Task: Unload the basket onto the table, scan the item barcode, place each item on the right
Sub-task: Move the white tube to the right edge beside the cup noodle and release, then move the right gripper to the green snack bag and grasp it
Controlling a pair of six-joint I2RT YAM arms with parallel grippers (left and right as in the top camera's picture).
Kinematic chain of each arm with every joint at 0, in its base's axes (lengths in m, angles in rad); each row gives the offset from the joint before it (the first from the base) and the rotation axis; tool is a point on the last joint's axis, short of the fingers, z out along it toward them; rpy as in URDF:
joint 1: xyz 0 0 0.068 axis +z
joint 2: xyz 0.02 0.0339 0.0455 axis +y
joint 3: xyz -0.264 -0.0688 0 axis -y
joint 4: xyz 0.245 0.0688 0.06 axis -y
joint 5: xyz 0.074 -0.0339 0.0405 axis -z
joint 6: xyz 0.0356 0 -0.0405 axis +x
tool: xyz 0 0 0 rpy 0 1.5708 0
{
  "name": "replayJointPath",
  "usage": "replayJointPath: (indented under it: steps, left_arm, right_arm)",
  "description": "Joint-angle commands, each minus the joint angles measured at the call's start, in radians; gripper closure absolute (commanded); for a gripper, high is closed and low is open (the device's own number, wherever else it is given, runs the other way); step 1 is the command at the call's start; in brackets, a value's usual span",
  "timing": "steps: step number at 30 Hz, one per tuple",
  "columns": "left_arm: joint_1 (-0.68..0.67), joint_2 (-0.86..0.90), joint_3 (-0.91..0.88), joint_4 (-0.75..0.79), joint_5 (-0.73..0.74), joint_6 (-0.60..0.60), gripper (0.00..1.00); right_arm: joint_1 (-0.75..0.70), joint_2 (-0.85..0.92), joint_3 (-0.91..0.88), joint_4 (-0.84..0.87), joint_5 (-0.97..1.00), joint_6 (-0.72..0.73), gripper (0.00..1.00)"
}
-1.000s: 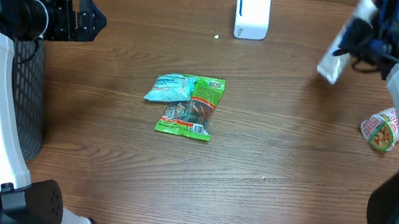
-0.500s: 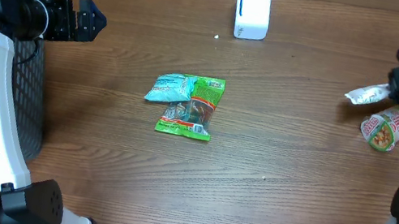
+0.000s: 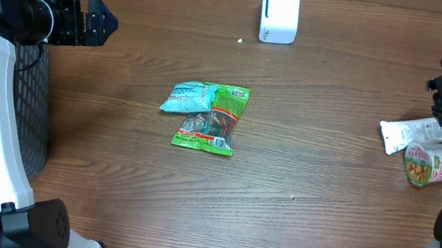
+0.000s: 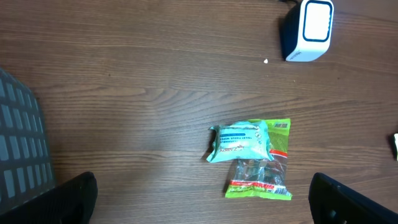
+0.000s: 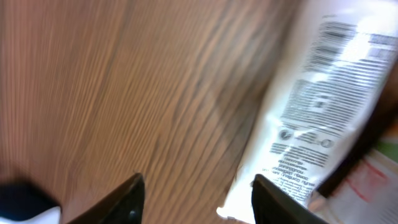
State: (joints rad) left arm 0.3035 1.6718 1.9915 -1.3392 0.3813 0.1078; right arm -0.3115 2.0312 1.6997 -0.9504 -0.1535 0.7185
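Lying flat — white packet (image 3: 408, 134) touching cup (image 3: 438, 166).

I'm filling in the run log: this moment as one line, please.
right jaws: open, empty | white packet: on table, against cup | left jaws: open, empty | snack bags: mid-table

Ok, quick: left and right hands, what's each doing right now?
Left hand: open, holding nothing.
Right hand: open, empty; the white packet lies on the table beside it.

A lab bench set up as a shop checkout. On the wooden table (image 3: 306, 212) are a barcode scanner (image 3: 279, 13) and snack packets (image 3: 208, 118).
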Motion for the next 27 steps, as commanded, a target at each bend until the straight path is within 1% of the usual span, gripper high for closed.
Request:
replayJointPath:
  steps: [1, 3, 7, 13, 15, 18, 23, 27]
  left_arm:
    - [0.005, -0.004, 0.010, 0.002, -0.003, -0.003, 0.00]
    - [0.005, -0.004, 0.010, 0.002, -0.003, -0.003, 0.00]
    - [0.005, -0.004, 0.010, 0.002, -0.003, -0.003, 0.00]
    - [0.005, -0.004, 0.010, 0.002, -0.003, -0.003, 0.00]
    - [0.005, -0.004, 0.010, 0.002, -0.003, -0.003, 0.00]
    - [0.005, -0.004, 0.010, 0.002, -0.003, -0.003, 0.00]
    - [0.005, -0.004, 0.010, 0.002, -0.003, -0.003, 0.00]
    - [0.005, -0.004, 0.010, 0.002, -0.003, -0.003, 0.00]
  right_arm:
    - [0.010, -0.027, 0.080, -0.021, -0.167, -0.193, 0.36]
    - [0.025, -0.032, 0.114, -0.055, -0.221, -0.206, 0.35]
    - [0.103, -0.033, 0.150, -0.085, -0.300, -0.288, 0.32]
    - [0.316, -0.020, 0.145, -0.109, -0.319, -0.350, 0.22]
    - [0.418, -0.006, 0.145, -0.101, -0.319, -0.331, 0.21]
    - [0.521, 0.035, 0.145, -0.069, -0.320, -0.272, 0.21]
    - [0.640, 0.118, 0.145, -0.069, -0.321, -0.269, 0.20]
    - [0.700, 0.162, 0.123, -0.065, -0.319, -0.274, 0.19]
